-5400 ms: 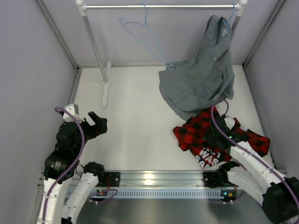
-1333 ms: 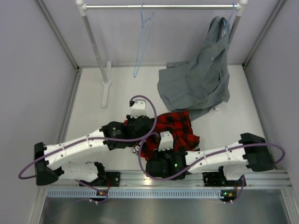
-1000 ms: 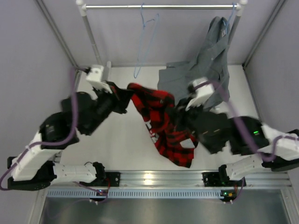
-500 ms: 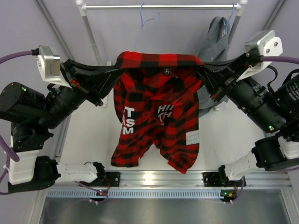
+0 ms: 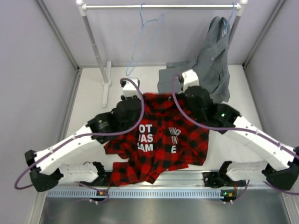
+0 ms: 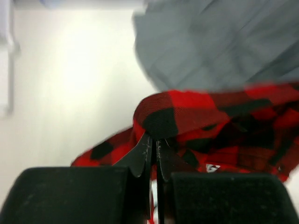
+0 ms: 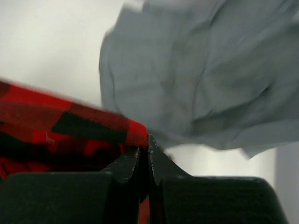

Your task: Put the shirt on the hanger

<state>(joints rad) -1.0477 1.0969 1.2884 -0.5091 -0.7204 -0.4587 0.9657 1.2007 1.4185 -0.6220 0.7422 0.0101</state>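
Top view: red-and-black plaid flannel shirt (image 5: 161, 140) – upper corners hidden under both arms; white block lettering (image 5: 145, 138) partly lost in folds, right column unreadable. Fingertips of left gripper (image 6: 153, 150) and right gripper (image 7: 144, 151) covered from above by wrist housings. Hanger of plain grey shirt (image 5: 210, 70) buried in cloth, only hook (image 5: 231, 14) showing. Left wrist view: grey shirt blurred, cut by top and right edges; small white patch (image 6: 212, 167) on plaid – tag or lettering, cannot tell. Right wrist view: plaid cut by left edge, grey shirt smeared.

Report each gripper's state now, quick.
Left gripper: closed, pinching the shirt.
Right gripper: closed, pinching the shirt too.
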